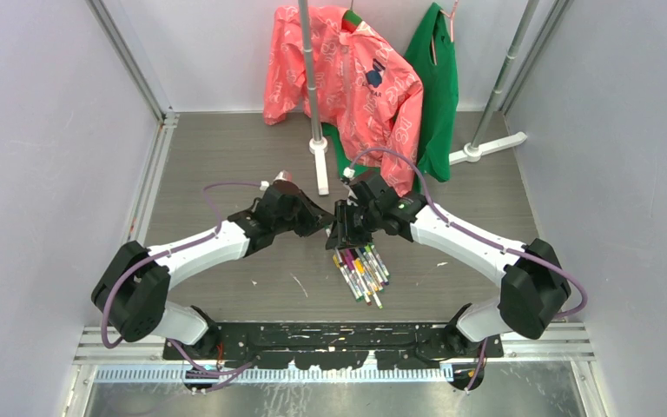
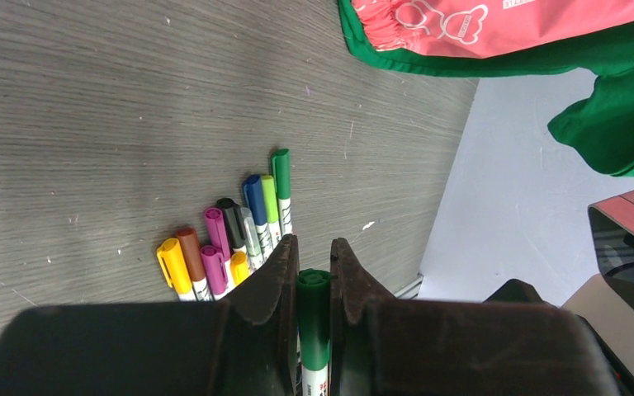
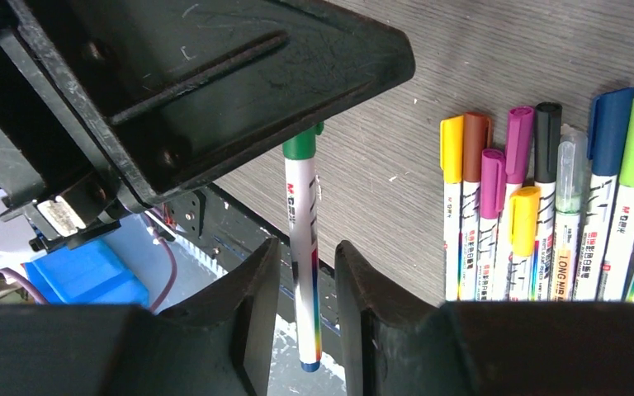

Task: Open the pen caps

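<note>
Showing the uncapping grasp held in mid-air above the grey wood-grain table (image 2: 132,107): the left gripper (image 2: 314,244), black two-finger type, is closed down on the short green plastic cap (image 2: 314,307), both fingers pressed against its sides w/ no gap visible. The slim white printed barrel (image 3: 304,206) of the same pen runs out of that cap and passes btwn the fingers of the right gripper (image 3: 307,246), which is narrowed almost to barrel width. Thin slivers of background show on either side, so whether its pads actually bear on the barrel cannot be told. Key relation: the pen's long axis lies across both sets of fingers, and the two grippers face each other tip to tip, cap end toward the left arm, tail end toward the right. Judged from this, separation calls for a straight pull along that axis, not sideways; w/o a firm hold on the barrel the right fingers would likely slide. The other capped pens (image 1: 362,269) lie side by side on the table just below the grippers.
</note>
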Controlling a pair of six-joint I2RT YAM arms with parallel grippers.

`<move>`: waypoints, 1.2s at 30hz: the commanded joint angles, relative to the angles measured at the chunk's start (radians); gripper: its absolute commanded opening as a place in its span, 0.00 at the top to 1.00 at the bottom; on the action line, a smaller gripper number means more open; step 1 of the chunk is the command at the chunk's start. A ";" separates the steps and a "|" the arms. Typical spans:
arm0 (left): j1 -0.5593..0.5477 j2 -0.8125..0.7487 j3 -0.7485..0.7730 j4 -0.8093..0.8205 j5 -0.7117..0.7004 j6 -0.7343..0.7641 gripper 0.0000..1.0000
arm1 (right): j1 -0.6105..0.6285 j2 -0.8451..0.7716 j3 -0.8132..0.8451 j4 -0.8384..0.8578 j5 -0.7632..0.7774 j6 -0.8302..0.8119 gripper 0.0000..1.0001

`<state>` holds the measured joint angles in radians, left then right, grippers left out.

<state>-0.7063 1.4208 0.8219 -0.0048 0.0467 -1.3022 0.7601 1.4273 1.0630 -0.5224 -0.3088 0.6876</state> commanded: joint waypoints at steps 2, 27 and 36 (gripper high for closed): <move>0.014 -0.010 0.042 0.044 0.018 -0.006 1.00 | 0.004 0.002 0.005 0.041 -0.012 -0.002 0.67; 0.200 0.124 0.062 0.214 0.097 -0.076 1.00 | 0.041 -0.105 -0.228 0.093 0.017 0.004 0.99; 0.244 0.217 0.063 0.318 0.090 -0.108 1.00 | 0.095 -0.110 -0.295 0.150 0.081 0.001 0.99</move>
<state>-0.5583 1.6108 0.8360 0.1154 0.3256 -1.3525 0.7982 1.3609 0.8253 -0.2008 -0.1490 0.7036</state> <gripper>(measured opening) 0.117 0.164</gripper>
